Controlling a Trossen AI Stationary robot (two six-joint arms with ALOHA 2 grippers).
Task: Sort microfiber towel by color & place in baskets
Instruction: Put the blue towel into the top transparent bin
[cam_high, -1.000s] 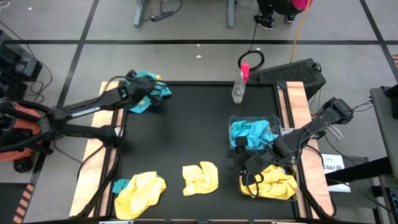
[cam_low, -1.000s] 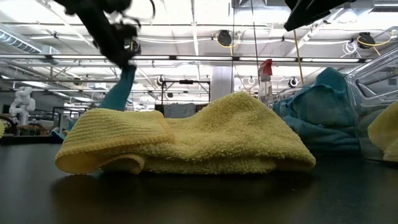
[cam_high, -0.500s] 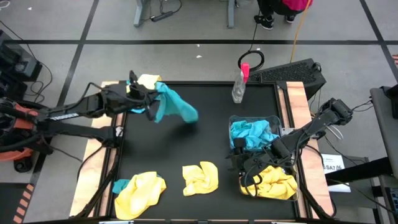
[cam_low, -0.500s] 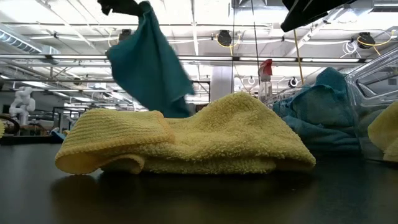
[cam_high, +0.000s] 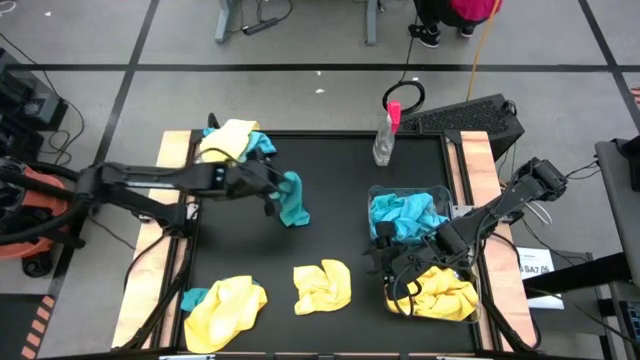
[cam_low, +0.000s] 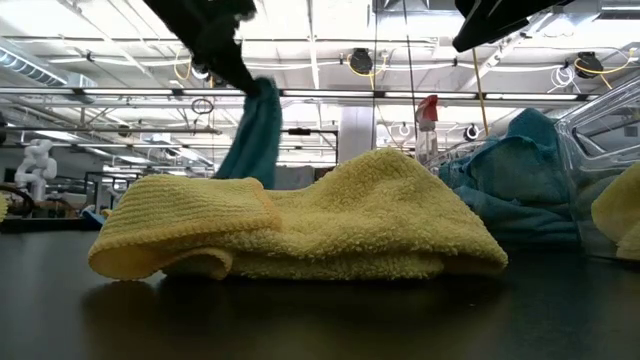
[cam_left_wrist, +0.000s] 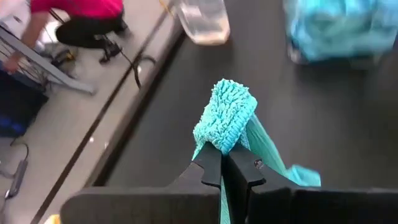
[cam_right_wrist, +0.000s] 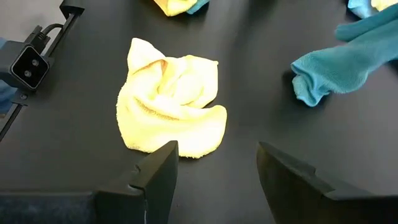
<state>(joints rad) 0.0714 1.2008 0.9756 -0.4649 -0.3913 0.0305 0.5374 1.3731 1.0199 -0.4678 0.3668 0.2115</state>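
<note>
1. Black table (cam_high: 320, 225) with wooden side strips.
2. On it: three loose yellow towels (cam_high: 322, 285), a yellow-and-teal pile (cam_high: 235, 140), two clear baskets (cam_high: 405, 195), a spray bottle (cam_high: 385, 135).

Bare black table (cam_high: 330, 200) lies mid-table; spray bottle (cam_high: 385, 138) stands at the far edge.

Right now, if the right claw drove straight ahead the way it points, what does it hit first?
Probably the loose yellow towel on the mat: it lies dead ahead between the open right claw fingers. Depth is unclear, but nothing lies in between.
</note>
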